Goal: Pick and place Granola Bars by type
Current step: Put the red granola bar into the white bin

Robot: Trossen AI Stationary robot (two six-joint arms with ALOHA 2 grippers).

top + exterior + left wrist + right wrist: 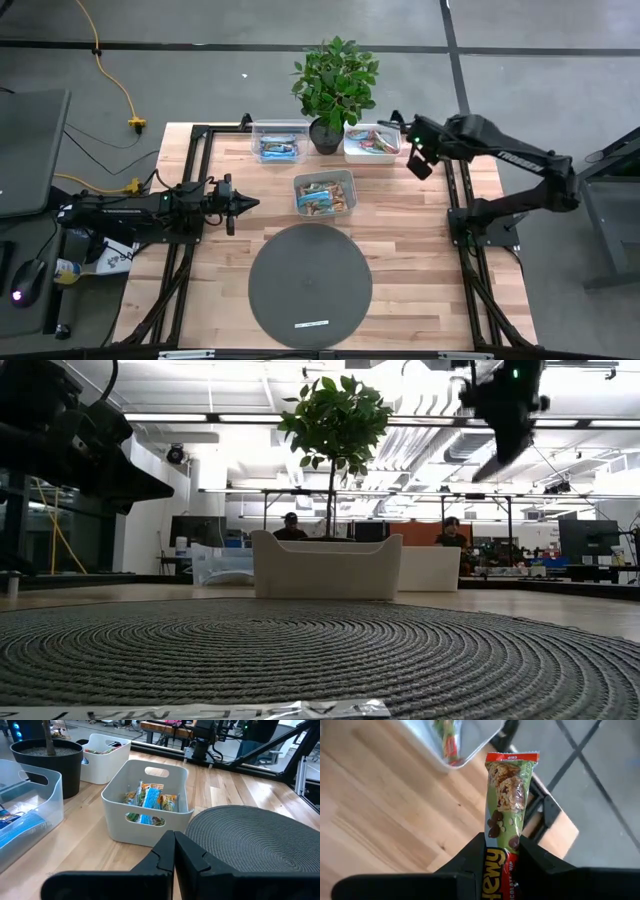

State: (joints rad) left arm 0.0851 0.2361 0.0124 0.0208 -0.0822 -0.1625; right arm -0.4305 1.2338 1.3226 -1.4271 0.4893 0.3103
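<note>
Green-wrapped granola bar (504, 805) sits clenched by one end in the right gripper (501, 851); we judge it could swing and miss the bin (371, 143).

My overhead camera looks straight down on the whole wooden table (400, 230) and both my arms. My low camera sits at table height on the round woven mat (320, 660), facing level across it toward the room. My left wrist camera looks forward, close over the table, at the middle bin (145, 805), which the overhead view also shows. My right wrist camera points down very near a granola bar (507, 795) above the table's edge.
</note>
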